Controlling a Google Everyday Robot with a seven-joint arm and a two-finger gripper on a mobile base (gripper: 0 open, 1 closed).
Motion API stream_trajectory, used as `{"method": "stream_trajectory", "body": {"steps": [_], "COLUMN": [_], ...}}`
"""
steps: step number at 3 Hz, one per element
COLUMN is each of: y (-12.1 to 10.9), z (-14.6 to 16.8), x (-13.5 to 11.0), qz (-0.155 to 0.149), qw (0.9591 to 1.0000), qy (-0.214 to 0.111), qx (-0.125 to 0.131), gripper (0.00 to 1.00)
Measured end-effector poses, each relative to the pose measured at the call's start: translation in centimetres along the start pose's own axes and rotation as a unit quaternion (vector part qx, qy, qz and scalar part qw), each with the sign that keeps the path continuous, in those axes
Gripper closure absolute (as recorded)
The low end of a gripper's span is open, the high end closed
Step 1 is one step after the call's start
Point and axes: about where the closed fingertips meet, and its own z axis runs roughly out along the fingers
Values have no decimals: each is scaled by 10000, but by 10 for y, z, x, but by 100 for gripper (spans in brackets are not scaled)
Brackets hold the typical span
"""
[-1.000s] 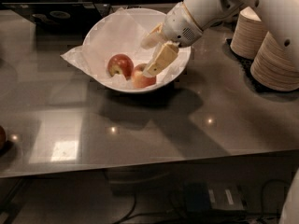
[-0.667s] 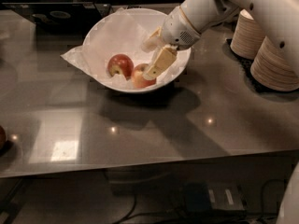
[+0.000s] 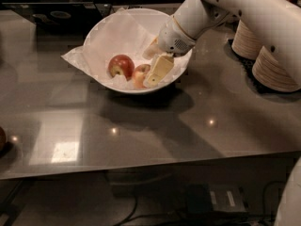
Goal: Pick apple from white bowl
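Note:
The white bowl (image 3: 101,34), wide and lined with crinkled white paper, stands at the back middle of the grey table. Two apples lie in it. The lighter pinkish-red apple (image 3: 138,75) is on the right and a darker red apple (image 3: 121,65) is to its left. My gripper (image 3: 154,61) reaches into the bowl from the right on the white arm. It is open, with one cream finger (image 3: 159,71) down against the right side of the lighter apple. The other finger (image 3: 150,49) is higher and behind. Nothing is held.
Stacks of beige paper bowls (image 3: 275,67) stand on a dark mat at the right, under the arm. A dark tray (image 3: 56,14) lies at the back left. A dark round object (image 3: 1,138) sits at the left edge. The table's front edge runs along the bottom.
The gripper has dropped lower into the bowl, and its front finger has come down beside the lighter apple. The apples and the bowl have not moved.

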Motion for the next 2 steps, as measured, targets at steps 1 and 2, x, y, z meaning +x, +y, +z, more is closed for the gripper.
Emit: {"method": "stream_trajectory", "body": {"steps": [1,2], "y": [1,2], "z": [11,21], "x": [3,6], "qz": [70,138], "qw": [9998,9991], "qy": [208,387], "qx": [-26,-78], "gripper": [35,36]}}
